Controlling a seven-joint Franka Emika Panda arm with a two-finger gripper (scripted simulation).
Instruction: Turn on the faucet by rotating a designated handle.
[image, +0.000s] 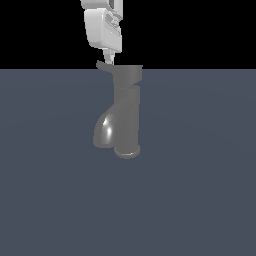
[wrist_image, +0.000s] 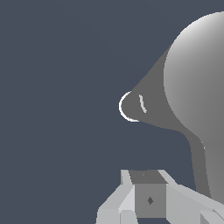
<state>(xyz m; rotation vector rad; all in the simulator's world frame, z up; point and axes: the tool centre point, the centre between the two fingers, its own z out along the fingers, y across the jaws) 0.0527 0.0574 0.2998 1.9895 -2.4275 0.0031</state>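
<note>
The faucet (image: 127, 110) is a glossy dark grey tap standing upright on the floor, with its bulging spout (image: 105, 131) toward the exterior view's left. The handle (image: 104, 65) is a thin grey lever sticking out from the top cap toward the exterior view's left. My white gripper (image: 107, 57) hangs straight above the handle, its tip just over the lever or touching it. The fingers look shut together with nothing between them. In the wrist view the faucet's round cap (wrist_image: 197, 74), the spout (wrist_image: 140, 107) and the handle (wrist_image: 197, 162) show beyond my gripper (wrist_image: 148, 192).
The faucet stands alone on a flat blue-grey floor (image: 200, 200). No other objects show in either view.
</note>
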